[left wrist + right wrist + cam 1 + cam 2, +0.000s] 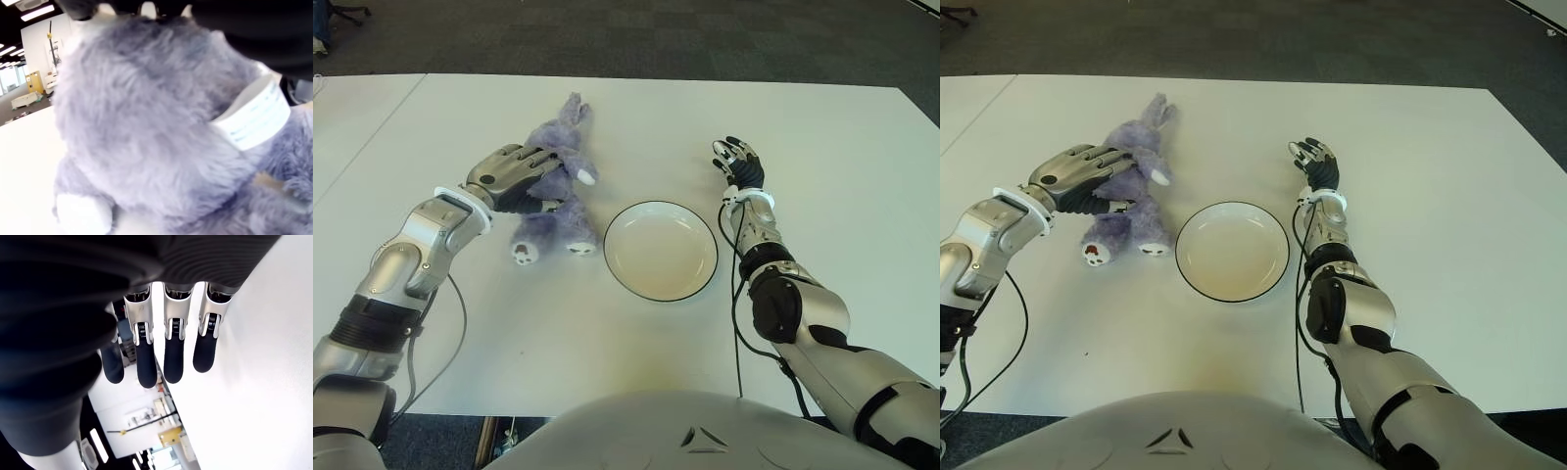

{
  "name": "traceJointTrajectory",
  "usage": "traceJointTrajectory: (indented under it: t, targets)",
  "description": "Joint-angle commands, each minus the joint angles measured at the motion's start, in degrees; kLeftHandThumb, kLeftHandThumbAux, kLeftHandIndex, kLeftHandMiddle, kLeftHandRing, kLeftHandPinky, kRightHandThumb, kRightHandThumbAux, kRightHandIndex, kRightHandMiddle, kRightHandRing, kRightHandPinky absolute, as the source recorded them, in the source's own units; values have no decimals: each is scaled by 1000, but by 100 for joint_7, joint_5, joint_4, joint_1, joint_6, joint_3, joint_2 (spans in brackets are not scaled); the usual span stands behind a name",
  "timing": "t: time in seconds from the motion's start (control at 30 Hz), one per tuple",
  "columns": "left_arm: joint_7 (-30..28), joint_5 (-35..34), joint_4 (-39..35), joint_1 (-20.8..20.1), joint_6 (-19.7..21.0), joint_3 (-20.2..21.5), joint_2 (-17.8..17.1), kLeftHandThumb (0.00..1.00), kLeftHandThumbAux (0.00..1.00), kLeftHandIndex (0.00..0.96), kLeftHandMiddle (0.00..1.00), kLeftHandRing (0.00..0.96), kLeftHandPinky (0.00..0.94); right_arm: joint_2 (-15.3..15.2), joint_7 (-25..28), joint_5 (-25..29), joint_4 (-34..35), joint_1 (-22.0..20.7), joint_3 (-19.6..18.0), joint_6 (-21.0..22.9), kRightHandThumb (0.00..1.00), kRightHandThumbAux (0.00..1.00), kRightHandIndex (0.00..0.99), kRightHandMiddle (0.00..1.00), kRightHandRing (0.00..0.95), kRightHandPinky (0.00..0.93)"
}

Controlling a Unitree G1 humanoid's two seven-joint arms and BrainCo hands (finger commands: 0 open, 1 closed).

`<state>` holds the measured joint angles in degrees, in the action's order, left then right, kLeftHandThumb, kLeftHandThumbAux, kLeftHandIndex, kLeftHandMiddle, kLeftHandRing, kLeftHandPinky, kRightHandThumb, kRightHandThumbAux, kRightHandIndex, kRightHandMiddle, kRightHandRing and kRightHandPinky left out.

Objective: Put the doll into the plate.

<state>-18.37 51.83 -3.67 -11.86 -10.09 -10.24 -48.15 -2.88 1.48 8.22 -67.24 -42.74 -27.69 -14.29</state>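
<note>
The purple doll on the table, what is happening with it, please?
The robot's left hand lies over the fluffy purple plush doll, fingers still spread open at its body. The doll is still on the white table, left of the empty white plate with a dark rim. The right hand shows right of the plate, fingers open, holding nothing.

Doll (pixel 553 186) on table (pixel 822 157), left of plate (pixel 661 251); left hand (pixel 514 176) over doll; right hand (pixel 738 163) right of plate.

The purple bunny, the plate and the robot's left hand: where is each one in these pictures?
Purple bunny (pixel 546 227): left eye view, on its belly near the feet.
Plate (pixel 661 252): left eye view, on its bare cream middle.
Left hand (pixel 512 173): left eye view, on the back of the hand, over the bunny.
</note>
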Motion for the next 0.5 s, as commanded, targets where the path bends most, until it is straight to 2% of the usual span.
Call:
traceJointTrajectory:
  t: [0.03, 0.2, 0.23, 0.37, 0.43, 0.47, 0.5]
  targets:
    - [-94, 450, 97, 221, 96, -227, -153, 376, 186, 0, 0, 0, 0, 244, -344, 37, -801, 1162, -78, -635, 50, 843, 289, 296, 254, 197]
    - [168, 848, 492, 126, 171, -424, -61, 395, 189, 0, 0, 0, 0, 247, -347, 49, -806, 1159, -88, -644, 30, 839, 280, 288, 247, 202]
    - [314, 988, 791, 4, 215, -539, 29, 399, 190, 0, 0, 0, 0, 248, -352, 50, -807, 1158, -89, -645, 31, 839, 280, 288, 247, 203]
    - [784, 1437, 1900, -554, 370, -983, 346, 537, 243, 0, 0, 0, 0, 240, -335, 67, -811, 1157, -102, -647, 45, 843, 287, 287, 250, 216]
    - [910, 1603, 2347, -828, 398, -1190, 448, 552, 249, 0, 0, 0, 0, 237, -319, 74, -811, 1161, -107, -653, 47, 843, 287, 286, 249, 215]
    - [949, 1677, 2540, -956, 406, -1290, 489, 604, 270, 0, 0, 0, 0, 235, -310, 78, -811, 1163, -109, -655, 48, 845, 285, 286, 250, 214]
    - [930, 1777, 2732, -1099, 411, -1416, 525, 613, 273, 0, 0, 0, 0, 233, -308, 77, -811, 1166, -108, -657, 48, 846, 285, 286, 251, 214]
